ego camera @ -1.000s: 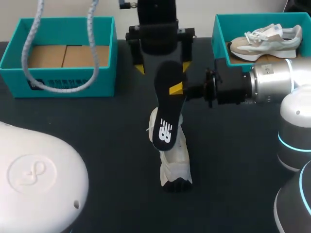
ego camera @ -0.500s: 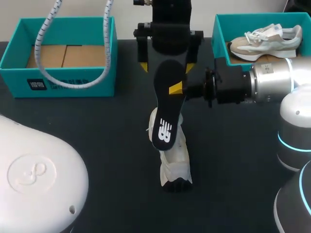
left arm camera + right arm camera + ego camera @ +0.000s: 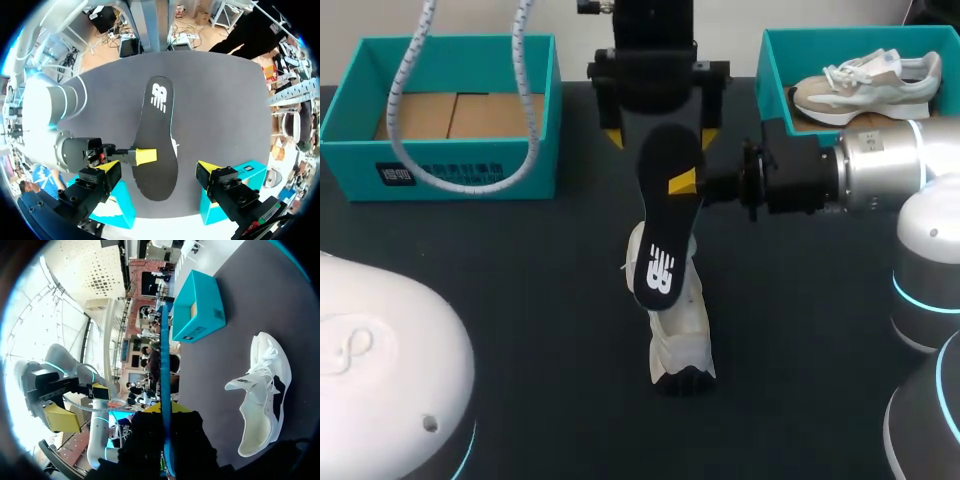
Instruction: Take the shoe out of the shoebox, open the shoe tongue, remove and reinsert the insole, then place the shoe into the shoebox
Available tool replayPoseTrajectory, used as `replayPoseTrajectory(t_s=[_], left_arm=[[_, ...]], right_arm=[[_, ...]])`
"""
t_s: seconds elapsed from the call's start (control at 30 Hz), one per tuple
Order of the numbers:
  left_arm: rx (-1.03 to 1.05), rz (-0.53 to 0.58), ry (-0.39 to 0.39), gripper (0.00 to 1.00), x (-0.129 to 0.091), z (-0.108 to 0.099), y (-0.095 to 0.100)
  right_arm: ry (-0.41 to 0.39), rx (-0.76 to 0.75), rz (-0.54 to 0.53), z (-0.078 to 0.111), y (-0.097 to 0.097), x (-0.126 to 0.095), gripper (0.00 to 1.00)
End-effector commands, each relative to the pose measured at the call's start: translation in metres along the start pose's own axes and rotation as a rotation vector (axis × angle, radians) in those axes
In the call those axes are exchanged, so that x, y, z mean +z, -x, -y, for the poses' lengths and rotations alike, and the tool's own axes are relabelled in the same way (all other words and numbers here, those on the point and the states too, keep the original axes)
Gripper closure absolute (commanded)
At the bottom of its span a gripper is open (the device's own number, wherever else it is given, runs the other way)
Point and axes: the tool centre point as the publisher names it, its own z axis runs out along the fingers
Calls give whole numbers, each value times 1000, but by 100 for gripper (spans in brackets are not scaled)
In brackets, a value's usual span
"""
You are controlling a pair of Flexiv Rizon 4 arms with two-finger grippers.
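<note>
My right gripper (image 3: 683,184) reaches in from the right and is shut on a black insole (image 3: 660,225), held flat above the table. Under it a white shoe (image 3: 678,320) lies on the dark table (image 3: 520,300). My left gripper (image 3: 657,137) hangs open just behind the insole's upper end, touching nothing. In the left wrist view the insole (image 3: 157,145) shows between the left gripper's (image 3: 159,175) spread fingers, with the right gripper's yellow tip (image 3: 145,156) clamped on it. The right wrist view has the insole (image 3: 165,385) edge-on in the right gripper (image 3: 165,412), the shoe (image 3: 262,390) beyond.
A teal shoebox (image 3: 440,165) lined with cardboard stands at the back left. A second teal box (image 3: 775,75) at the back right holds a beige shoe (image 3: 865,85). My left arm's white base (image 3: 380,380) fills the front left corner.
My left gripper shifted slightly sideways behind the insole, and its cable swung. The right gripper, insole and shoe have not moved.
</note>
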Motion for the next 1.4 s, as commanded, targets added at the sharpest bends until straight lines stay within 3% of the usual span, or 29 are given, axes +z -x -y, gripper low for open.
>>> replayPoseTrajectory(t_s=[0.03, 0.13, 0.33, 0.5, 0.67, 1.4], left_arm=[[60, 334, -68, 0, 6, -5, -23], [43, 490, -100, 0, 9, -5, -33], [6, 738, -76, 0, 14, 1, -44], [4, 875, 2, 0, 12, 10, -50], [-26, 969, 28, 0, 12, 10, -58], [8, 934, 82, 0, 10, 11, -62]], right_arm=[[2, 2, 4, 0, 0, 1, 100], [4, 3, 5, 0, 0, 0, 100], [5, 7, 8, 1, 0, 0, 100], [6, 9, 12, 1, -1, -2, 100], [9, 10, 14, 1, -1, -2, 100], [12, 8, 13, 5, -2, -2, 100]])
